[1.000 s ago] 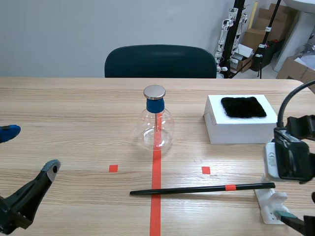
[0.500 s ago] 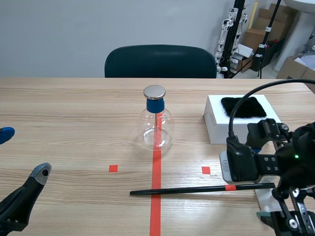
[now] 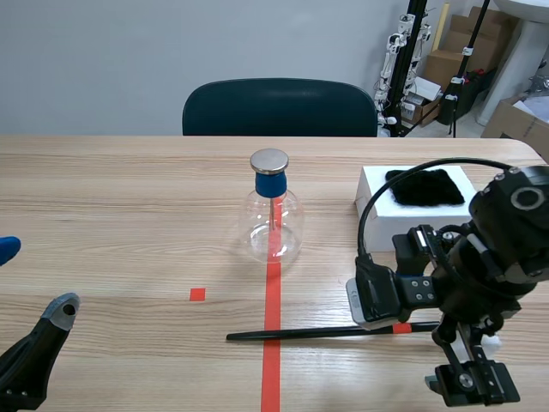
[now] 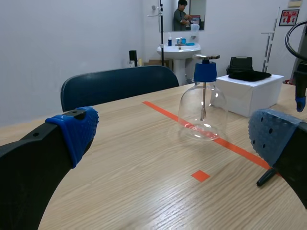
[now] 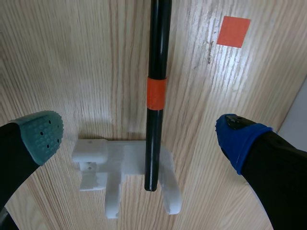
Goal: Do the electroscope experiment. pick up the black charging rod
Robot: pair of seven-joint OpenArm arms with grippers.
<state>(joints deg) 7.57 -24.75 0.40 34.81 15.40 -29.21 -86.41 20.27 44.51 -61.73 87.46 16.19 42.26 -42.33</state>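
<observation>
**Black charging rod** [image 5: 157, 57]: slim, straight, smooth cylinder with one orange band [image 5: 156, 93]. It lies flat on the table [image 3: 129, 197] along the 9-to-3 line. Its banded end rests in a white moulded plastic stand [image 5: 120, 167].

**Right gripper** [image 5: 139, 136]: poised over that end, fingers spread wide, one dotted pad on each side of the rod, neither touching it.

**Electroscope flask** [image 3: 274, 219]: clear rounded glass, blue collar, flat metal cap. Stands at 12 o'clock from where the rod crosses the tape line.

**White box** [image 3: 377, 219]: rectangular, at 1 o'clock from the rod, topped with black fuzzy cloth [image 3: 420, 187].

**Left gripper** [image 4: 175, 133]: at 9 o'clock, well apart from the rod, fingers spread, holding nothing.
</observation>
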